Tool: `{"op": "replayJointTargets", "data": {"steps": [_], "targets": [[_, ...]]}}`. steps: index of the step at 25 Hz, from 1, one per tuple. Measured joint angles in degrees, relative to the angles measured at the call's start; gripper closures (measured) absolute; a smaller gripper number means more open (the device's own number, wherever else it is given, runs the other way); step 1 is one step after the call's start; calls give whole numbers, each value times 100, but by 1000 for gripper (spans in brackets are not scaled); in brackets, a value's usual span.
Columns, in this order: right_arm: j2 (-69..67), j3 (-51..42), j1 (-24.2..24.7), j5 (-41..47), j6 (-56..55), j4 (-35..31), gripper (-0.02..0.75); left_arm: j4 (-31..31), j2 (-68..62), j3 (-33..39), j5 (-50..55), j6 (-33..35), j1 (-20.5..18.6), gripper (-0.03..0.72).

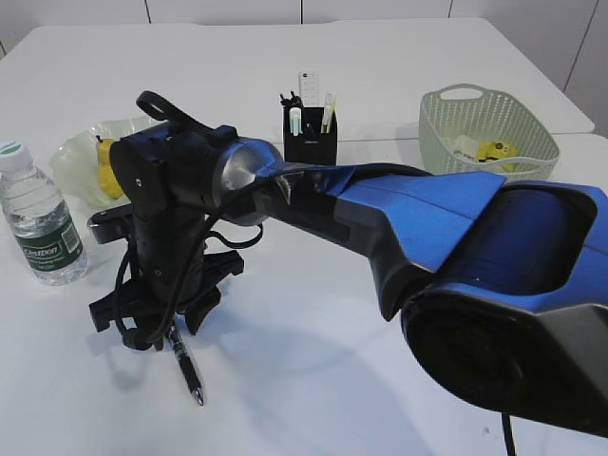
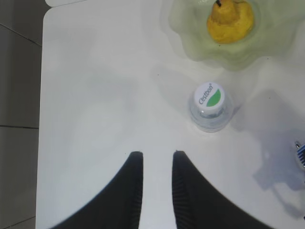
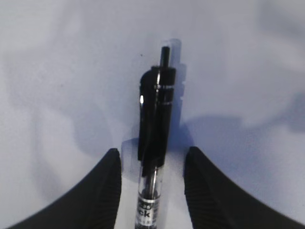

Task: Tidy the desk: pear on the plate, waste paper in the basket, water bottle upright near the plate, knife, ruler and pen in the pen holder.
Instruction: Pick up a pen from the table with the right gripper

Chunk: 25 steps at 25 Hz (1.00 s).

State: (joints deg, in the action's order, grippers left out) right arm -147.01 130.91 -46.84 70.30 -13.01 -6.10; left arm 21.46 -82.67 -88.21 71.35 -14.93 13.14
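Note:
A black pen (image 1: 187, 365) (image 3: 155, 124) lies on the white desk (image 1: 313, 361). My right gripper (image 1: 171, 331) (image 3: 152, 150) is lowered over it, open, one finger on each side with a gap to both. The left gripper (image 2: 157, 153) hangs high above the desk, slightly open and empty. The water bottle (image 1: 40, 214) (image 2: 210, 106) stands upright beside the plate (image 1: 71, 157) (image 2: 190, 43), which holds the pear (image 1: 106, 169) (image 2: 230, 20). The waste paper (image 1: 494, 149) lies in the basket (image 1: 486, 123). The ruler (image 1: 309, 87) stands in the pen holder (image 1: 311, 138) with other items; I cannot pick out the knife.
The right arm's blue body (image 1: 456, 247) stretches from the near right across the middle of the desk. The desk's left edge (image 2: 42, 119) runs well away from the bottle, with dark floor beyond it.

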Motion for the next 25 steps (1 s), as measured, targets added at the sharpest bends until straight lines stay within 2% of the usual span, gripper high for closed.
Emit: {"op": "replayJointTargets", "data": {"steps": [20, 25], "targets": [[0, 14, 0, 0, 0, 0, 385, 0, 0, 0, 0, 0, 0, 546], [0, 14, 0, 0, 0, 0, 430, 0, 0, 0, 0, 0, 0, 546]]}}
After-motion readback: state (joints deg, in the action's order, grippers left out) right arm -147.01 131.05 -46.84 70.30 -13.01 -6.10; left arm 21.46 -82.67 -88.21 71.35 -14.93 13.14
